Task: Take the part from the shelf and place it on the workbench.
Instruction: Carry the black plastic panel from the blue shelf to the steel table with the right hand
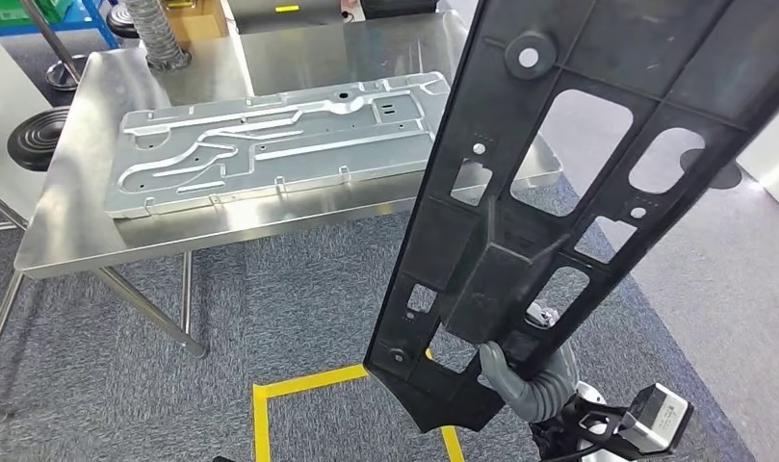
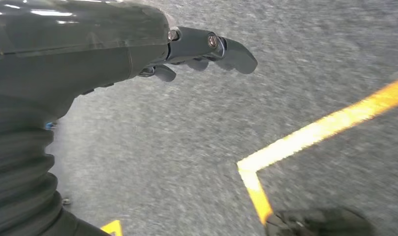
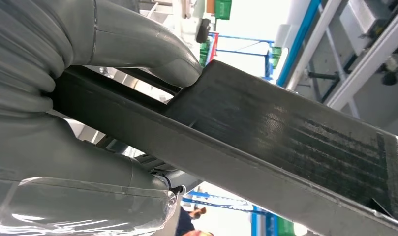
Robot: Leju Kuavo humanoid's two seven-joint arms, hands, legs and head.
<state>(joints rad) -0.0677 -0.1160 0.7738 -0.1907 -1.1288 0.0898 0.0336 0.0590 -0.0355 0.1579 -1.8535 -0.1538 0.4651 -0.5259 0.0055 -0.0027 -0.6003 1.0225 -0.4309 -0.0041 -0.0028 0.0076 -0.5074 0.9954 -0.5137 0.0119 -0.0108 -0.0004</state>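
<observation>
While right hand (image 1: 520,371) grips black plastic frame part (image 1: 549,192) upright, left hand (image 2: 197,49) loose and unladen, steel counter (image 1: 96,221) bearing stamped metal panel (image 1: 270,140).

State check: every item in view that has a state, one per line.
black plastic panel: held off the floor, tilted, its lower end gripped by the right robot hand.
right robot hand: grips the panel.
left robot hand: holds nothing, fingers extended, above the carpet.
stamped metal plate: lies flat on the workbench.
steel workbench: bears the plate.
</observation>
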